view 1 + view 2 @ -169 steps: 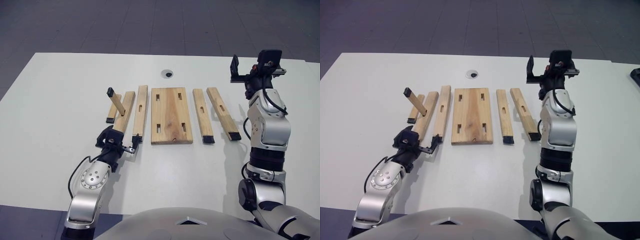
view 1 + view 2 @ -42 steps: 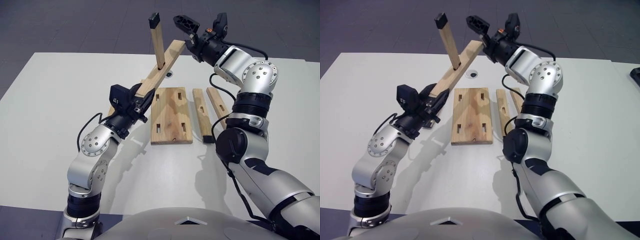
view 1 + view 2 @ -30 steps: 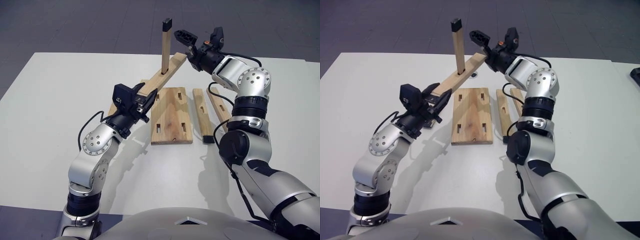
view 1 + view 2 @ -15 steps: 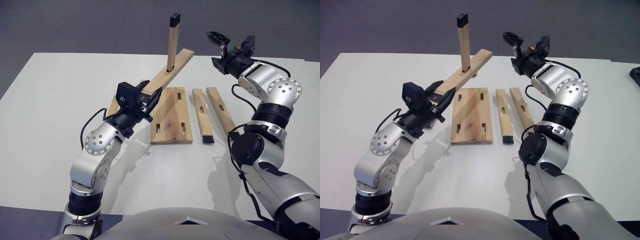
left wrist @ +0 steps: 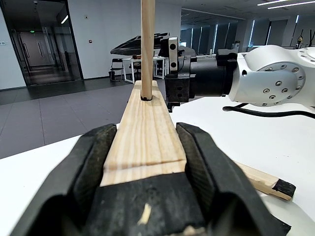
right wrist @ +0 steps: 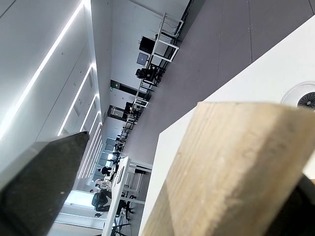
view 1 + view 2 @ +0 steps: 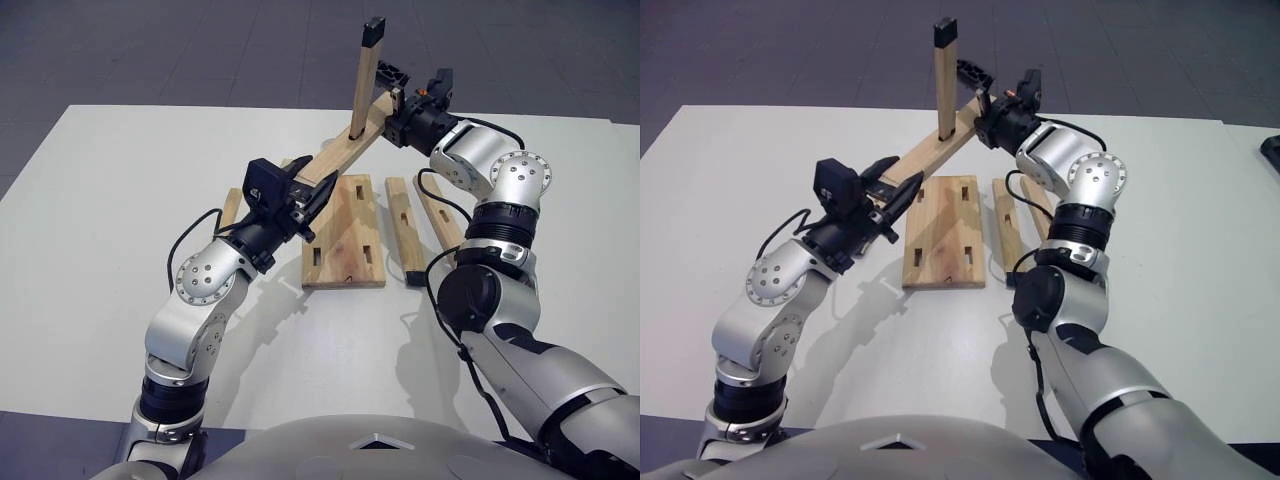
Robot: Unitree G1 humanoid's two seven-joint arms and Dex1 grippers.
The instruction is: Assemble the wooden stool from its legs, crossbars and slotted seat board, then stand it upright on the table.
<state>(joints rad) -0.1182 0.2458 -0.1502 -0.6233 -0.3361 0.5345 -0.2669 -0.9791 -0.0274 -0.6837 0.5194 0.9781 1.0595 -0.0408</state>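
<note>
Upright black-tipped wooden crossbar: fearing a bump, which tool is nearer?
Right. Right tool sits beside the crossbar at the raised wooden leg's far end; left tool grips the near end.

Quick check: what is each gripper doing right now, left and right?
Left gripper: closed on the slotted wooden piece.
Right gripper: open, with its jaws either side of that piece's far end and a gap beside one finger.

Left gripper point(image 7: 310, 200), raised in mid-air, clamped tight; right gripper point(image 7: 392, 95) facing it, its 2 fingers point(image 7: 391, 72) apparently parted.
</note>
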